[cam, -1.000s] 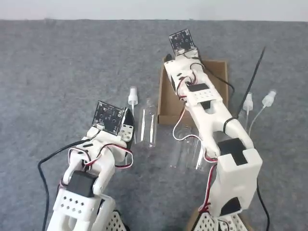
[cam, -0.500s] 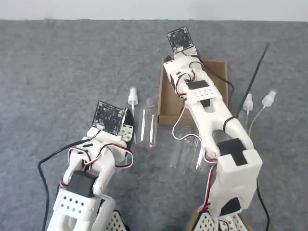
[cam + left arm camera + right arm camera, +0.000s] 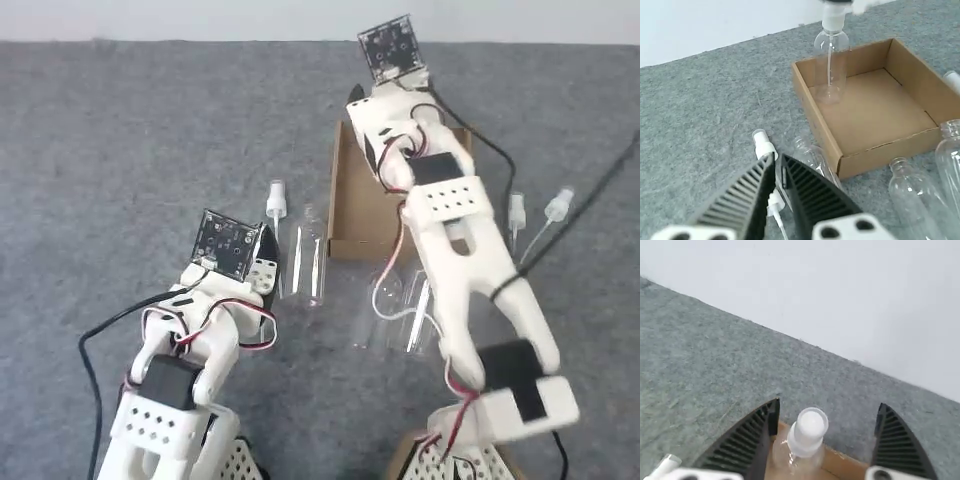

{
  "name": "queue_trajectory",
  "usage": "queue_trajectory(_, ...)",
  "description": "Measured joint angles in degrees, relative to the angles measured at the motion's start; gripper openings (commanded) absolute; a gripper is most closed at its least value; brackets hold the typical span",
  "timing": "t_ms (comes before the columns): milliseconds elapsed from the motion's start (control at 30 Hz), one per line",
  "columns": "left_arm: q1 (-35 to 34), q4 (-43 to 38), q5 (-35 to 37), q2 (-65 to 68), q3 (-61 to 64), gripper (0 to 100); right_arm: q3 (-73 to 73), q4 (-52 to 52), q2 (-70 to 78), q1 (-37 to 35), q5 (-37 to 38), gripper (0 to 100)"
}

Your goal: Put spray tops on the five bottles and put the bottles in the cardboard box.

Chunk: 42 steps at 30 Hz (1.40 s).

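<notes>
A clear bottle with a white spray top stands upright in the far corner of the cardboard box. My right gripper hangs open above it, one finger on each side of the spray top, apart from it. My left gripper is shut with nothing in it, low over the mat. Just beyond its tips lie a loose spray top and an uncapped bottle on its side. Two more uncapped bottles lie in front of the box.
Two loose spray tops with long tubes lie on the grey mat to the right of the box. Black and white cables run along my right arm. The mat's left side is open.
My right arm has risen and drawn up from the box, its wrist camera now higher in the high view. The left arm has not moved.
</notes>
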Motion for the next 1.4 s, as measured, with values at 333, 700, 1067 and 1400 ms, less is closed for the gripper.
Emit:
queue_trajectory(333,0.0,0.0,0.0,0.0,0.0,1,0.0,23.65,-12.92,0.7,0.0,25.5)
queue_trajectory(700,0.0,0.0,0.0,0.0,0.0,1,0.0,45.54,-24.09,19.43,0.09,25.4)
queue_trajectory(1067,0.0,0.0,0.0,0.0,0.0,1,15.03,56.97,-27.08,12.57,-0.35,25.7)
queue_trajectory(1400,0.0,0.0,0.0,0.0,0.0,1,31.47,51.87,-36.48,-2.46,-9.93,25.7)
